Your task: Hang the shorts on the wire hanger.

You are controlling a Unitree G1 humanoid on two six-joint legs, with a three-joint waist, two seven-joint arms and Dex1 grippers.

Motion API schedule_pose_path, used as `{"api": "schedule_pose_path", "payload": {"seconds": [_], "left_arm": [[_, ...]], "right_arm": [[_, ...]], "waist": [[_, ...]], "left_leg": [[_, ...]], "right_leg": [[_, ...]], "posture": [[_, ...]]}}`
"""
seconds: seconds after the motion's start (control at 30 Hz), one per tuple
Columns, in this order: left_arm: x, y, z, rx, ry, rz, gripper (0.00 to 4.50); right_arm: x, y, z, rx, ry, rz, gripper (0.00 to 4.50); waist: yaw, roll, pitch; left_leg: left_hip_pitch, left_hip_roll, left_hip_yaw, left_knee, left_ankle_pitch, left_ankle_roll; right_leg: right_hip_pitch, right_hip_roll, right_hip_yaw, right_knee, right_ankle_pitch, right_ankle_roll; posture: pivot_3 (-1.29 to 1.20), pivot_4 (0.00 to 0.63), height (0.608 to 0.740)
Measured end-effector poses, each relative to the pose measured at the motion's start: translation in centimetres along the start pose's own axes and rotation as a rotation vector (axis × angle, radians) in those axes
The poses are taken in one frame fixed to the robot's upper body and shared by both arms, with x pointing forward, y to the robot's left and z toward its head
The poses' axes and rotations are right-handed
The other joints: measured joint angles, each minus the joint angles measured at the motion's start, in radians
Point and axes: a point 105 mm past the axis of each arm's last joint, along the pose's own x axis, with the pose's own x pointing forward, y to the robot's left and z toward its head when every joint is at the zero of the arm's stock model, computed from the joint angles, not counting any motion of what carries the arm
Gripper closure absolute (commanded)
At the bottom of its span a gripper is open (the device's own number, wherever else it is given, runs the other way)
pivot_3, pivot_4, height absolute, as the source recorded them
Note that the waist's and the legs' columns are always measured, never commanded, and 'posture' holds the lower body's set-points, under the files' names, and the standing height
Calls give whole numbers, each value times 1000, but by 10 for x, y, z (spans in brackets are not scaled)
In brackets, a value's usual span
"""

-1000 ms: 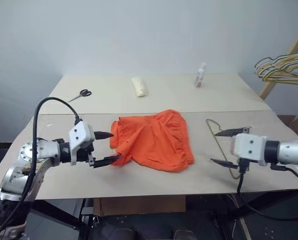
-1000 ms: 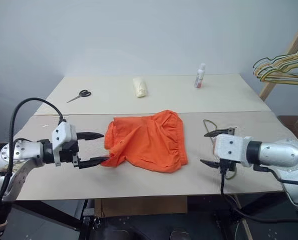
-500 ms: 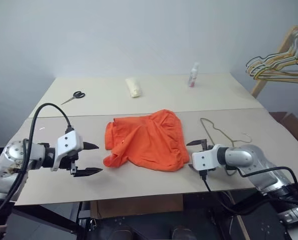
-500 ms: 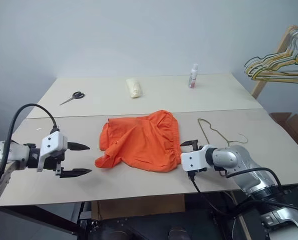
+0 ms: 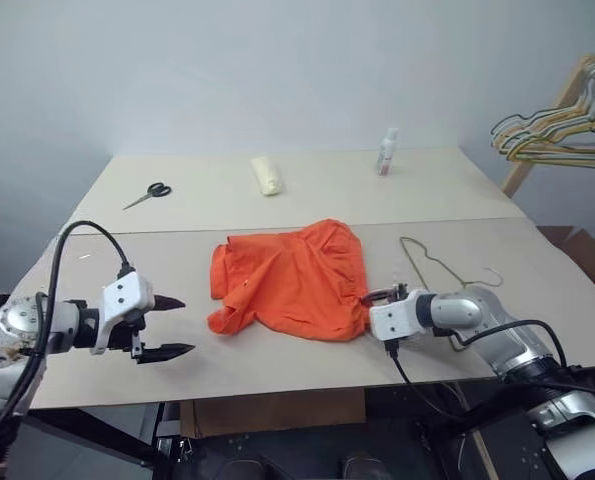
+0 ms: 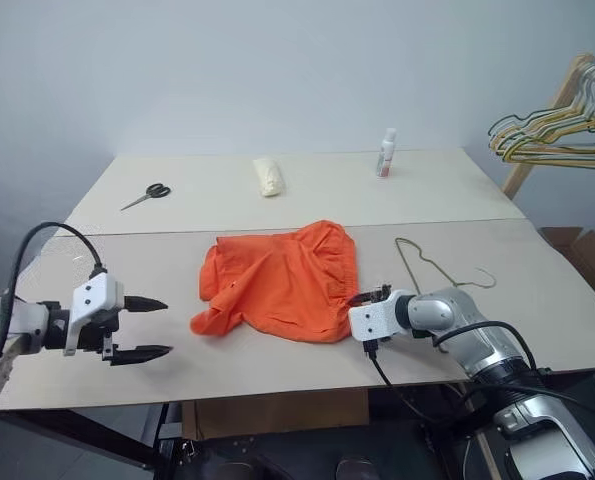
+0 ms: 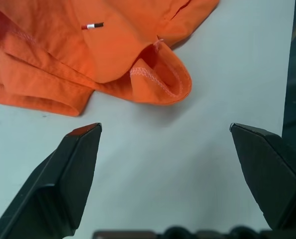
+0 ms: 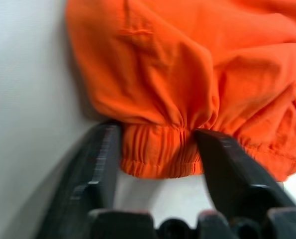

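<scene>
Hovering left of the shorts (image 5: 289,280) and clear of them, the left gripper (image 5: 173,327) had its two fingers spread wide with nothing between them; in the left wrist view only bare table (image 7: 197,149) lay between the fingers (image 7: 78,159), with a hemmed edge of the shorts just past their tips. Scissors (image 5: 149,193) lay far behind the shorts on the left, a pale roll (image 5: 267,174) behind them near the middle, and a small bottle (image 5: 386,151) stood behind them to the right. The shorts lay crumpled on the table, near its front edge. At their right front corner the right gripper (image 5: 384,298) had its fingers on either side of the gathered waistband; the right wrist view showed the elastic edge between the fingers (image 8: 100,164), the jaws partly closed, though whether they actually pinched the cloth could not be told. Just right of the shorts the hanger (image 5: 432,265) lay flat on the table, apart from the fabric. Far right of the shorts, a bunch of hangers (image 5: 552,135) hung on a wooden rack.
</scene>
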Motion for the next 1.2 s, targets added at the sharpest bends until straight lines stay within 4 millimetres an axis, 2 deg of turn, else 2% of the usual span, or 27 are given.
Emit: {"api": "schedule_pose_path", "payload": {"seconds": [0.17, 0.3, 0.43, 0.57, 0.67, 0.8, 0.9, 0.97, 1.2], "left_arm": [[23, 4, 8, 5, -75, -7, 0], [45, 7, 22, 68, -150, -23, 0], [55, 9, 26, 219, -85, -87, 0], [66, 7, 13, 354, 24, -142, 0], [72, 14, 1, 447, 113, -138, 0], [74, 24, 1, 522, 145, -113, 0], [80, 26, 3, 495, 118, -94, 631], [87, 23, 7, 470, 72, -99, 1211], [87, 20, 4, 482, 65, -121, 3698]], "right_arm": [[0, 3, -1, 5, 2, 19, 4424], [0, 7, 0, 13, -1, 28, 4473], [0, 8, 1, 17, -5, 32, 4473], [0, 6, 0, 13, 9, 12, 4473], [0, 5, 0, 15, 16, 5, 4473], [0, 5, -1, 16, 18, 2, 4473], [0, 5, -1, 15, 19, 1, 4500], [0, 5, -1, 14, 20, -1, 4500], [1, 4, 0, 17, 18, -5, 4500]], "waist": [[6, 0, 0], [8, 0, 0], [4, 0, -1], [0, 0, -1], [-1, 0, -1], [-4, 0, -1], [-6, 0, -1], [-6, -1, -1], [-15, -1, -1]], "left_leg": [[-1, -1, 0, 0, 0, 0], [-1, -1, 0, 0, 0, -1], [-1, -1, 0, 0, 0, -1], [-1, -1, 0, 0, 0, -1], [-1, -1, 0, 0, 0, -1], [-1, -1, 0, 0, 0, 0], [-1, -1, 0, 0, 0, 0], [-1, -1, 0, 1, 0, 0], [-1, -1, 0, 1, 0, 0]], "right_leg": [[-1, 0, 0, 0, 0, 0], [-1, 0, 0, 0, 0, 0], [-1, 0, 0, -1, 0, 0], [-1, 0, 0, -1, 0, 0], [0, 0, 0, -1, 0, 0], [0, 0, 0, -1, 0, 0], [0, 0, 0, 0, 0, 0], [-1, 0, 0, 0, 0, 0], [-1, 0, 0, 0, 0, 0]], "posture": [[53, 0, 740], [35, 0, 740], [22, 0, 740], [11, 0, 740], [10, 0, 740], [11, 0, 740], [13, 0, 740], [14, 0, 740], [14, 0, 740]]}}
